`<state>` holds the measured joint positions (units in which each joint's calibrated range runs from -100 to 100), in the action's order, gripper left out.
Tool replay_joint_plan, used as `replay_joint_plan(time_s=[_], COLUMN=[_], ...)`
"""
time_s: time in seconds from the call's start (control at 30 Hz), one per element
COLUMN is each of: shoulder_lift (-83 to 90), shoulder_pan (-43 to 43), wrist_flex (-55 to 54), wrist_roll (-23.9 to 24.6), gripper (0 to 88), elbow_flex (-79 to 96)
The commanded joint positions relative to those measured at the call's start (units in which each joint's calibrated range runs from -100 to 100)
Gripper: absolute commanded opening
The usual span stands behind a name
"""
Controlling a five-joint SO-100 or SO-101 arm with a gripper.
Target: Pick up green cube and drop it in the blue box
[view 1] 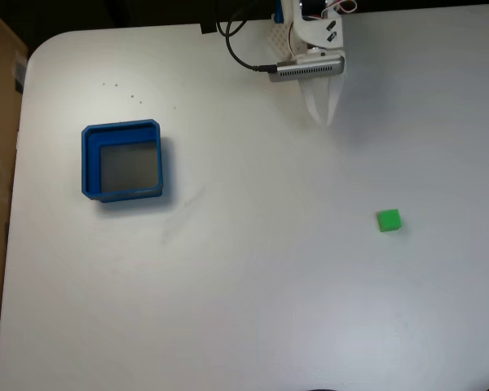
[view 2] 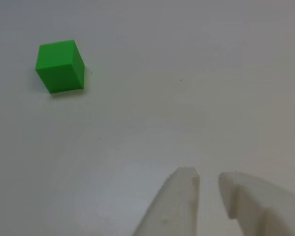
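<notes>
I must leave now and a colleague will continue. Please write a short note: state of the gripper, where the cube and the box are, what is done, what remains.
Gripper: empty, fingers a small gap apart, above bare table.
Green cube: on the table, right side of the fixed view, apart from the gripper; upper left in the other view.
Blue box: left side of the fixed view, nothing inside.
Done: nothing yet.
Left: reach the cube, grasp it, carry it to the box, release.

Green cube (view 1: 389,220) sits flat on the table, right side; blue box (view 1: 123,160), grey-floored, lies well apart, left.
</notes>
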<state>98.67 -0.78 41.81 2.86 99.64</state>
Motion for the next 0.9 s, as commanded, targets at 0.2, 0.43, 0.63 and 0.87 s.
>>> replay_joint_plan(time_s=[0.2, 0.43, 0.63, 0.87], shoulder_lift=[0.41, 0.41, 0.41, 0.25], shoulder_pan=[0.42, 0.28, -4.20, -8.32], wrist_flex=[-1.22, -1.22, -1.22, -1.22], wrist_roll=[-0.10, 0.10, 0.10, 0.10], gripper=[0.7, 0.7, 0.7, 0.7], elbow_flex=[0.00, 0.18, 0.00, -0.27])
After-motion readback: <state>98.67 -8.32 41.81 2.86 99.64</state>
